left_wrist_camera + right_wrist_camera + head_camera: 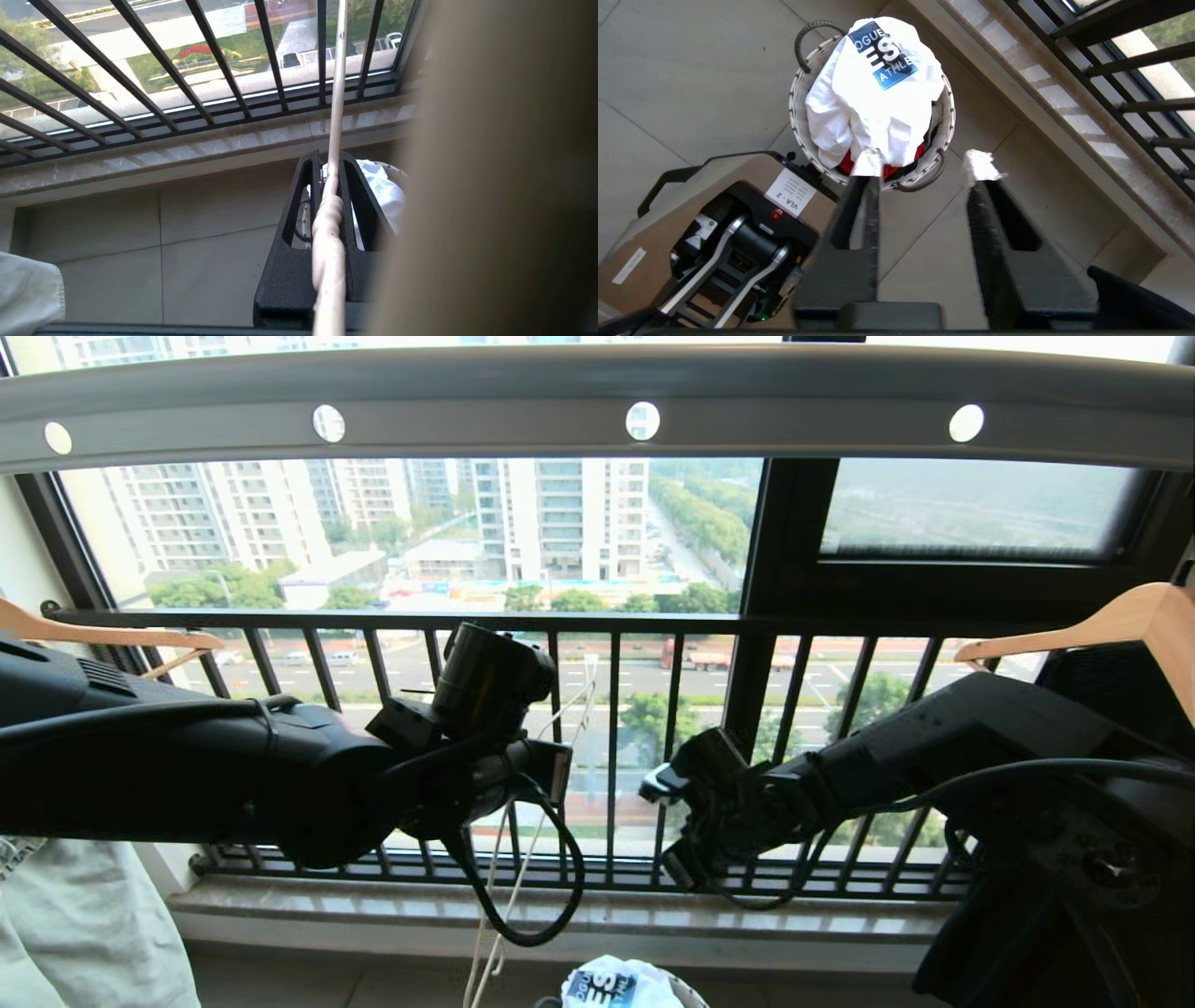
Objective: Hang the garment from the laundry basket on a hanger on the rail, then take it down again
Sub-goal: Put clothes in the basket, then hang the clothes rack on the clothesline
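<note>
By the balcony window, the T-shirt (873,93) lies heaped in the basket (798,112) on the floor; the right gripper's (924,168) jaws, apart above it, might snag the rim, and the hanger (329,219) in the left gripper's (329,186) clamped jaws could twist.

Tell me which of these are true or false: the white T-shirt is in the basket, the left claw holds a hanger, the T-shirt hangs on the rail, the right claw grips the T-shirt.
1. The white T-shirt lies in the laundry basket. True.
2. The left gripper is shut on the wire hanger. True; its twisted neck sits between the fingers.
3. The T-shirt hangs on the rail. False: nothing hangs from the stretch of rail in view, and the T-shirt is in the basket.
4. The right gripper grips the T-shirt. False: its fingers stand apart above the basket, holding nothing.
</note>
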{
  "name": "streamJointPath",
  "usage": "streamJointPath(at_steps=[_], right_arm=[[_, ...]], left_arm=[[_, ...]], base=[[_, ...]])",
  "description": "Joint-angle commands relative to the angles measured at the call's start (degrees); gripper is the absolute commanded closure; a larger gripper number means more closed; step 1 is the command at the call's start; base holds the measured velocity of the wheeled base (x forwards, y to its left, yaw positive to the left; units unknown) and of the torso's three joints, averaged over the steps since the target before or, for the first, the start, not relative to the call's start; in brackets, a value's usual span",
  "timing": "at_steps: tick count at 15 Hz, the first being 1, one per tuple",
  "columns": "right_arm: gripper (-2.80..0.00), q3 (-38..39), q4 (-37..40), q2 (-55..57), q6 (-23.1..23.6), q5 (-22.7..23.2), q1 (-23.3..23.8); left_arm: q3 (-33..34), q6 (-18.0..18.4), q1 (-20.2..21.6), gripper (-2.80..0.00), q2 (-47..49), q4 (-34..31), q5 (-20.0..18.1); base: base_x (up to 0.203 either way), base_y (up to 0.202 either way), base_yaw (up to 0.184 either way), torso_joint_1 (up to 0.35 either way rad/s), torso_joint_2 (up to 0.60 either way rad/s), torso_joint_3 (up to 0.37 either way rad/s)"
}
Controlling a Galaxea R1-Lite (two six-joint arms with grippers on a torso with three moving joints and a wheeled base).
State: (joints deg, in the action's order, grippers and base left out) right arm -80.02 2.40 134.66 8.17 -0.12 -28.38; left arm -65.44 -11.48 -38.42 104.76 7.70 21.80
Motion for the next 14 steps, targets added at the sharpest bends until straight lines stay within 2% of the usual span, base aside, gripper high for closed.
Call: streamJointPath(at_steps=[1, 3, 5, 10, 14], right_arm=[[0.0, 10.56, -2.74, -7.0, -1.17, -2.01, -0.15], [0.0, 18.54, -7.01, -11.69, -2.64, -5.31, -0.13], [0.0, 24.47, -9.49, -17.7, -3.64, -7.89, -0.17], [0.0, 35.81, -10.23, -31.14, -5.29, -15.07, 0.09], [0.0, 43.86, -10.07, -43.94, -5.49, -17.78, 0.15]], left_arm=[[2.49, 0.12, -0.35, 0.0, -2.98, -2.0, 0.11], [4.06, 0.01, -0.66, 0.0, -3.98, -3.12, -0.27], [8.98, -0.17, -0.87, 0.0, -7.3, -3.7, -1.14], [19.17, -0.44, -1.61, 0.0, -17.0, -4.37, -2.79], [22.55, -1.76, -1.51, 0.0, -27.03, -15.93, -4.26]], base=[[0.0, 0.0, 0.0, 0.0, 0.0, 0.0], [0.0, 0.0, 0.0, 0.0, 0.0, 0.0], [0.0, 0.0, 0.0, 0.0, 0.0, 0.0], [0.0, 0.0, 0.0, 0.0, 0.0, 0.0], [0.0, 0.0, 0.0, 0.0, 0.0, 0.0]])
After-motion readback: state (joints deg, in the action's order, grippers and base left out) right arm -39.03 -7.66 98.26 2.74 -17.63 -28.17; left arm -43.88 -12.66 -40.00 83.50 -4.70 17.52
